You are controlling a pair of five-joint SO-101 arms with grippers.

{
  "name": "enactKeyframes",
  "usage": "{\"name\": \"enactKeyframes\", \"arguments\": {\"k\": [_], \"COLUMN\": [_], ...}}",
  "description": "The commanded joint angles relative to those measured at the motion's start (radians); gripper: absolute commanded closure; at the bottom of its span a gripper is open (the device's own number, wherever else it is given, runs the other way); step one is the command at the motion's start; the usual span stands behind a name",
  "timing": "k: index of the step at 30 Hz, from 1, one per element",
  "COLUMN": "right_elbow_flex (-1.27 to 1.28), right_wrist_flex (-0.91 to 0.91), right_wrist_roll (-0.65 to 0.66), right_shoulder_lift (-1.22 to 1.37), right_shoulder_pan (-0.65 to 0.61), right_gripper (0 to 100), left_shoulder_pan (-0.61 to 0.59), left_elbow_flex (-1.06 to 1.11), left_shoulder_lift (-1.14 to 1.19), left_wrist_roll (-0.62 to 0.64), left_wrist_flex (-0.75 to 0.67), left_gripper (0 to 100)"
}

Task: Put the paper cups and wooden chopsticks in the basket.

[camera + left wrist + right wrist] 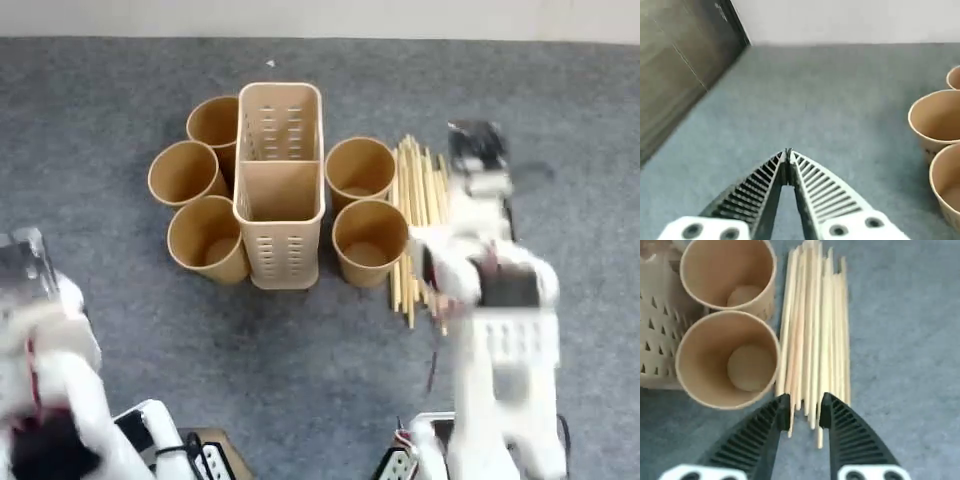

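Hovering well above the wooden chopsticks [815,325], my right claw [805,401] is spread. The fingers do not touch them. The sticks lie in a flat bundle on the grey mat [300,360], just beside two upright paper cups: the nearer cup [727,357] and the farther cup [727,272]. Both cups stand against one long side of the basket [280,250]. Three more paper cups [186,172] stand on the mat along the basket's other long side, so the basket sits upright between the two groups. My left claw [788,154] is pressed together with nothing between its fingers. It is held over bare mat, well apart from the basket.
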Motion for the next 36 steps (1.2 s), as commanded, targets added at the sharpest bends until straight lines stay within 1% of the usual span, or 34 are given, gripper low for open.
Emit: {"name": "enactKeyframes", "arguments": {"k": [1, 5, 8, 13, 15, 18, 19, 23, 25, 29, 34, 36], "right_elbow_flex": [-0.079, -0.076, -0.042, 0.053, 0.087, 0.131, 0.148, 0.214, 0.243, 0.302, 0.378, 0.398], "right_wrist_flex": [-0.033, -0.076, -0.127, -0.237, -0.271, -0.323, -0.341, -0.417, -0.447, -0.493, -0.567, -0.590], "right_wrist_roll": [-0.014, -0.014, -0.015, -0.015, -0.015, -0.015, -0.015, -0.011, -0.015, -0.015, -0.011, -0.009], "right_shoulder_lift": [0.105, 0.120, 0.117, 0.119, 0.119, 0.119, 0.119, 0.119, 0.119, 0.119, 0.119, 0.119], "right_shoulder_pan": [-0.064, -0.091, -0.090, -0.090, -0.090, -0.090, -0.090, -0.090, -0.090, -0.090, -0.090, -0.090], "right_gripper": [87.9, 87.9, 87.9, 87.9, 87.8, 87.8, 87.8, 87.8, 87.8, 87.8, 87.8, 87.8], "left_shoulder_pan": [0.048, 0.137, 0.200, 0.291, 0.297, 0.303, 0.305, 0.338, 0.364, 0.400, 0.407, 0.407], "left_elbow_flex": [-0.186, -0.444, -0.661, -0.978, -1.036, -1.010, -0.977, -0.835, -0.785, -0.727, -0.668, -0.633], "left_shoulder_lift": [0.338, 0.702, 0.917, 1.115, 1.141, 1.150, 1.148, 1.145, 1.144, 1.144, 1.152, 1.153], "left_wrist_roll": [0.023, 0.021, 0.021, 0.021, 0.021, 0.018, 0.018, 0.018, 0.017, 0.015, 0.015, 0.015], "left_wrist_flex": [0.044, 0.183, 0.282, 0.451, 0.470, 0.471, 0.471, 0.471, 0.470, 0.468, 0.462, 0.431], "left_gripper": [97, 96, 96, 96, 96, 96, 94, 79, 75, 77, 77, 77]}}
